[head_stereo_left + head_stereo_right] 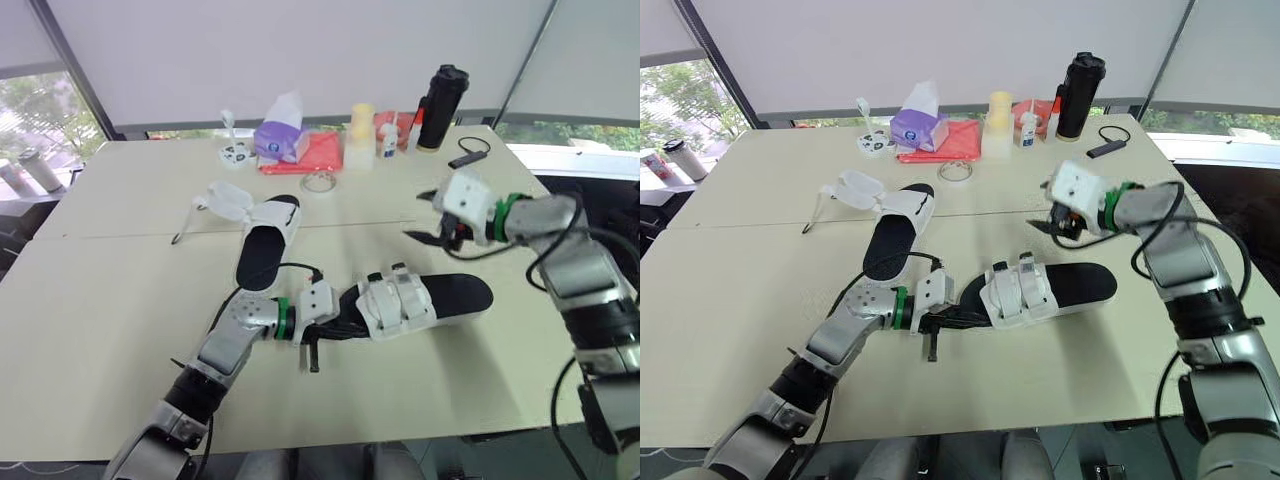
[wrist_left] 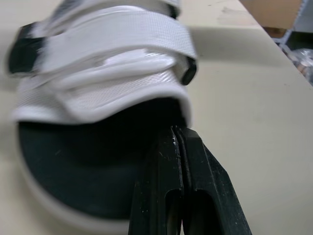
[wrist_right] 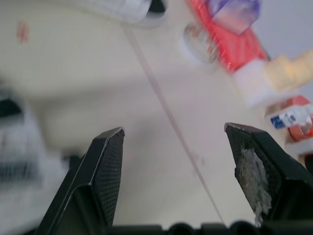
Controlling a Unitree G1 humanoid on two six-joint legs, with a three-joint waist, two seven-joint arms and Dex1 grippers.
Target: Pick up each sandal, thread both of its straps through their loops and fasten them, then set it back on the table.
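Observation:
The near sandal (image 1: 420, 300) has a black sole and two white straps, both closed over its upper, and lies flat on the table (image 1: 120, 300). My left gripper (image 1: 338, 326) is shut, its tips resting against the sandal's footbed just in front of the straps (image 2: 122, 73); nothing shows between its fingers (image 2: 168, 186). A second sandal (image 1: 266, 240) lies farther back to the left, its white straps (image 1: 228, 200) flung open to one side. My right gripper (image 1: 424, 216) hovers open above the table, beyond and to the right of the near sandal, holding nothing.
Along the far table edge stand a purple tissue pack (image 1: 283, 130), a red cloth (image 1: 318, 153), a tape roll (image 1: 319, 181), a pale cup (image 1: 360, 135), small bottles (image 1: 388, 140), a black flask (image 1: 442, 108) and a black cable (image 1: 468, 157).

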